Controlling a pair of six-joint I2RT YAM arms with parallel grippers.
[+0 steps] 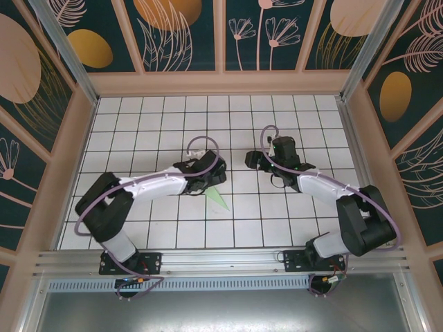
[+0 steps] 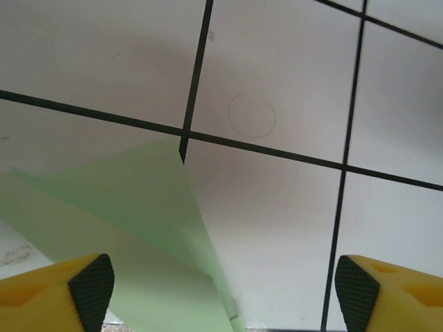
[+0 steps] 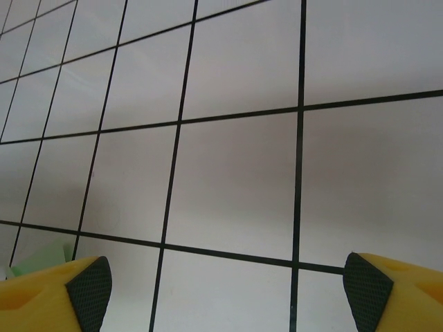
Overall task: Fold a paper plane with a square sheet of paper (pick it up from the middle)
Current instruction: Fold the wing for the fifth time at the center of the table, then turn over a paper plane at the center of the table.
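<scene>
**A loose flap could snag on the left pincer**

Top view: the paper plane (image 1: 219,200) lies on the bench (image 1: 138,124), its pointed end poking out from under the left pincer (image 1: 208,174). The right pincer (image 1: 255,160) sits apart, to its right.

Left wrist view: the left pincer (image 2: 221,294) is spread wide and grips nothing, with the paper plane (image 2: 131,228) between and below its pads. One edge looks lifted. A careless lift or sideways move could catch that edge and drag or unfold the paper.

Right wrist view: the right pincer (image 3: 225,294) is wide and empty over bare tiles. A green sliver (image 3: 31,261) sits just beside its left pad, so a sweep that way could nudge the paper.
</scene>
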